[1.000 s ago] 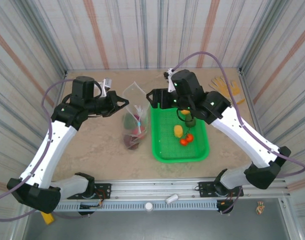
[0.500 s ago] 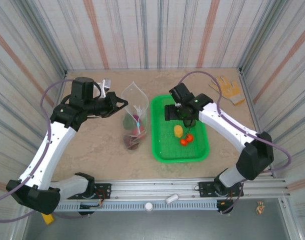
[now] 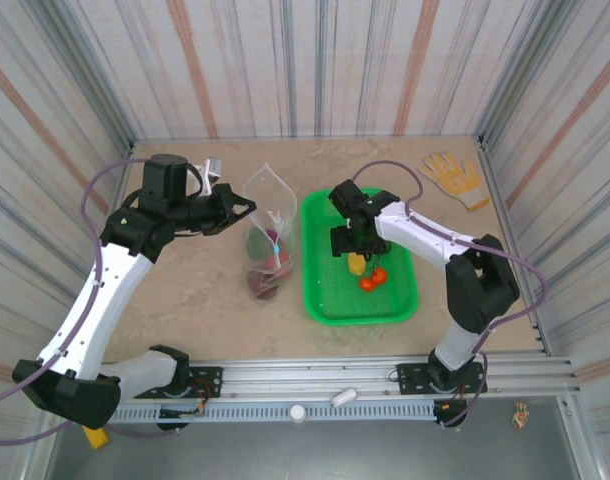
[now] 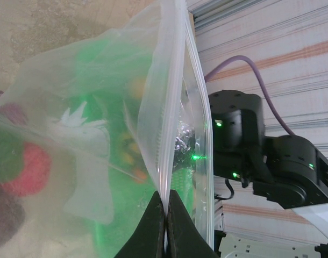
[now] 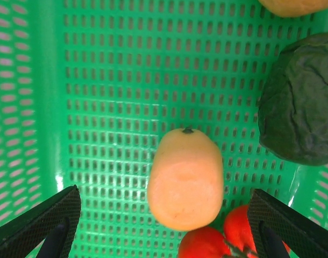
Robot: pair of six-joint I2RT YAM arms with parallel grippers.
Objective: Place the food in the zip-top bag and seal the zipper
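My left gripper [image 3: 231, 208] [image 4: 165, 217] is shut on the upper edge of the clear zip-top bag [image 3: 268, 232] [image 4: 99, 134] and holds it up with its mouth apart. The zipper [image 4: 172, 123] runs up from the jaws. Red [image 4: 29, 166] and dark purple [image 4: 1, 212] food lies inside the bag. My right gripper [image 3: 353, 244] [image 5: 166, 228] hangs open low over the green basket [image 3: 325, 290] [image 5: 99, 80]. Its fingers [image 5: 54, 223] straddle a yellow-orange piece [image 3: 357, 263] [image 5: 185, 180] without touching it. Red tomatoes [image 3: 373, 279] [image 5: 207, 244] and a dark green piece [image 5: 301, 107] lie beside it.
A yellow work glove [image 3: 450, 178] lies at the back right of the table. The basket stands just right of the bag. Corrugated walls close in three sides. Another orange piece [image 5: 293, 4] sits at the basket's far end.
My right arm has swung in and dropped down into the basket over the yellow-orange piece, its jaws narrowing slightly. The left gripper and the bag have stayed put.
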